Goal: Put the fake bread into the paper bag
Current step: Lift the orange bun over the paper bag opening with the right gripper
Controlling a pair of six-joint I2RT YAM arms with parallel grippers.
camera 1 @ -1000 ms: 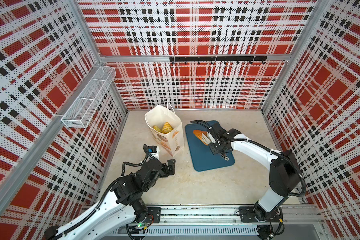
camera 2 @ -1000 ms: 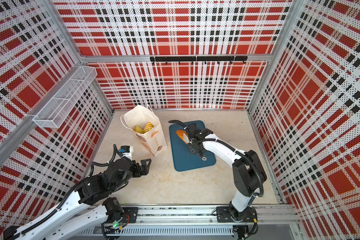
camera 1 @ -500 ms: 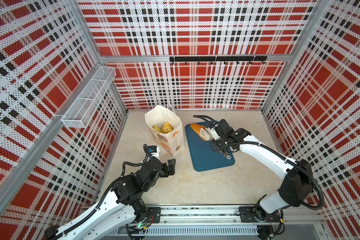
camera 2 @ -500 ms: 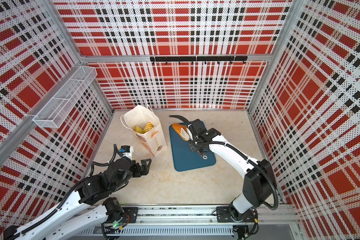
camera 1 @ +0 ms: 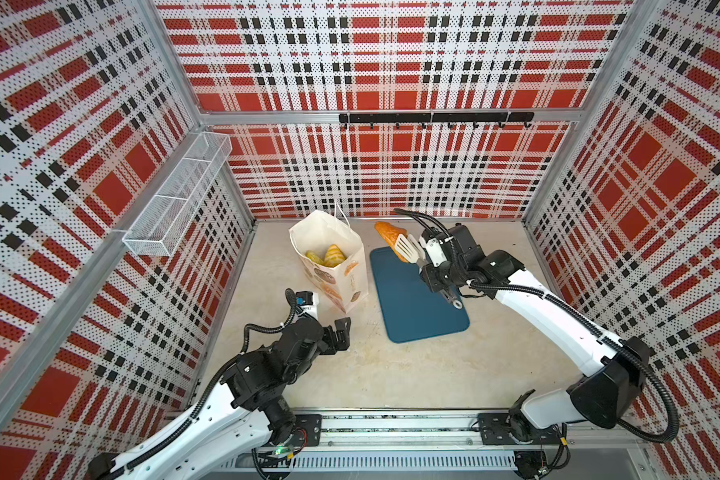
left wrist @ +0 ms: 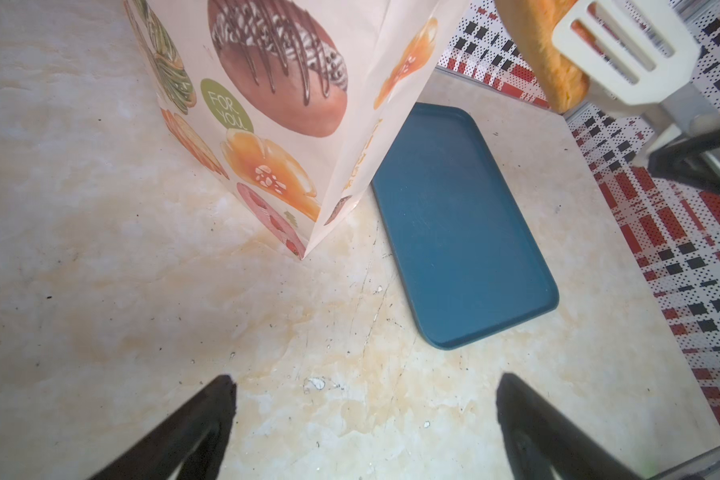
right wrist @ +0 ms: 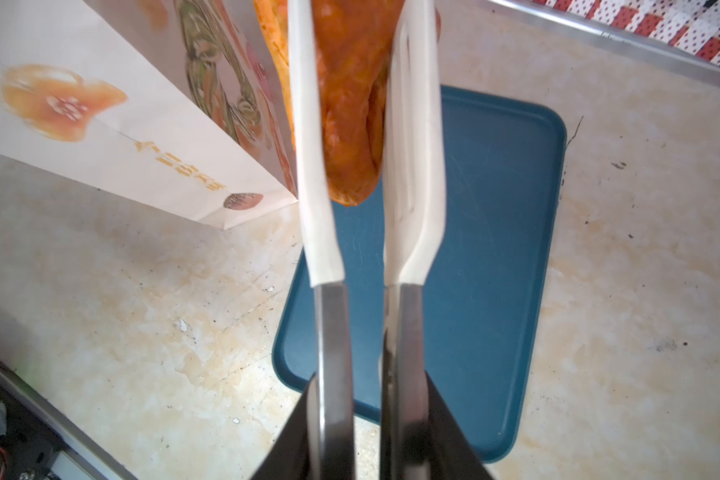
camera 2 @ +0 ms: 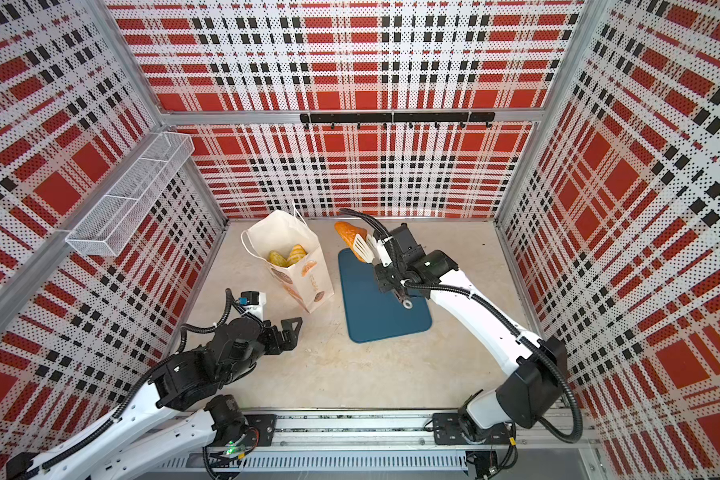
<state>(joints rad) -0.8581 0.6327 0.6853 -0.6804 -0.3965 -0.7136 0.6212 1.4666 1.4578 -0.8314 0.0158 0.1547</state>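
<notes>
Robot lab test cell: perforated plaid wall panels (camera 1: 391, 54) on aluminium framing (camera 1: 267, 118), two white robot arms (camera 1: 545, 307) bolted to a base rail (camera 1: 391, 430) (wire basket (camera 1: 175, 199), hook bar (camera 1: 433, 117) wall-mounted).

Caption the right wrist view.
Tongs in the right gripper hold bread clear of the tray, beside the bag.

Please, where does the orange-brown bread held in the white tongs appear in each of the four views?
Top view: orange-brown bread just right of the paper bag's mouth, in the tongs.
Top view: same spot, beside the paper bag's mouth.
Left wrist: partly behind a slotted blade of the tongs, past the paper bag's corner.
Right wrist: between both blades of the tongs, over the blue tray.
Shared landmark: the blue tray.
</notes>
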